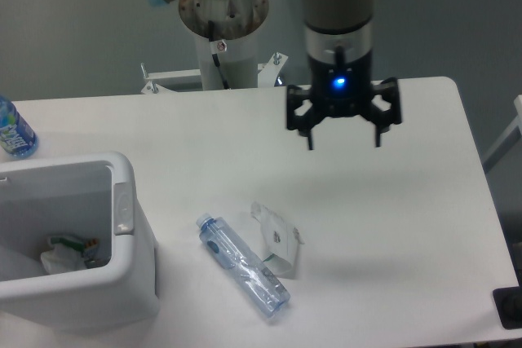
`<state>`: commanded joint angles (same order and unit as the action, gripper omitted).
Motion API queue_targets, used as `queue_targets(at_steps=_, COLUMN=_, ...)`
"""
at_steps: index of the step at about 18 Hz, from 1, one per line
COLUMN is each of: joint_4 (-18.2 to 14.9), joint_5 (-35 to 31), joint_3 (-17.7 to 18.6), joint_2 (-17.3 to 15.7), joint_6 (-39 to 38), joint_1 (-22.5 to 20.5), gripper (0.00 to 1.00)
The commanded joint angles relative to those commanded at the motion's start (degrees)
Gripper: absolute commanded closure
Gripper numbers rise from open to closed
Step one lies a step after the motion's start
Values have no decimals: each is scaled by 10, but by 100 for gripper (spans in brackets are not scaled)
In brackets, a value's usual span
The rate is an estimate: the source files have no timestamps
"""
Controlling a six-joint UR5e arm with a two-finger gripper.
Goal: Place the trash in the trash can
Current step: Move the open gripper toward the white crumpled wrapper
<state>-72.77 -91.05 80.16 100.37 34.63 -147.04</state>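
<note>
Two bits of trash are lying out on the white counter: a clear crushed water bottle with a pale blue cap, flat on its side with the cap end pointing up-left, and a small white crumpled packet just beside it on the right, pretty much touching the bottle's middle. The trash can, a chunky white bin with a thick rounded rim and an oblong tab on its right side, sits at the left front edge of the counter, near the bottle but not touching it. Some crumpled stuff is already inside the bin. The hand hangs up above the counter, well back and to the right of the trash, its two fingers spread wide apart with nothing between them, blue light glowing on its body. Another bottle with a blue-green label stands at the far left edge.
</note>
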Motion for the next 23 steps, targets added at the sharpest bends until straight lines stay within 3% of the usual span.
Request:
queue_targets(at_steps=9, joint_4=15, joint_5=1, joint_3=25, joint_2=3, joint_6=18, joint_1=-4, gripper=0)
queue_targets(at_steps=11, joint_4=25, joint_5=0, joint_3=46, joint_2=4, joint_6=17, joint_1=-3, gripper=0)
queue_targets(at_steps=15, joint_4=76, joint_5=4, joint_3=79, joint_2=4, joint_6=-40, joint_1=-1, gripper=0)
queue_targets(at_steps=23, joint_4=113, joint_5=3, joint_3=163, joint_2=41, joint_6=-44, joint_1=39, gripper=0)
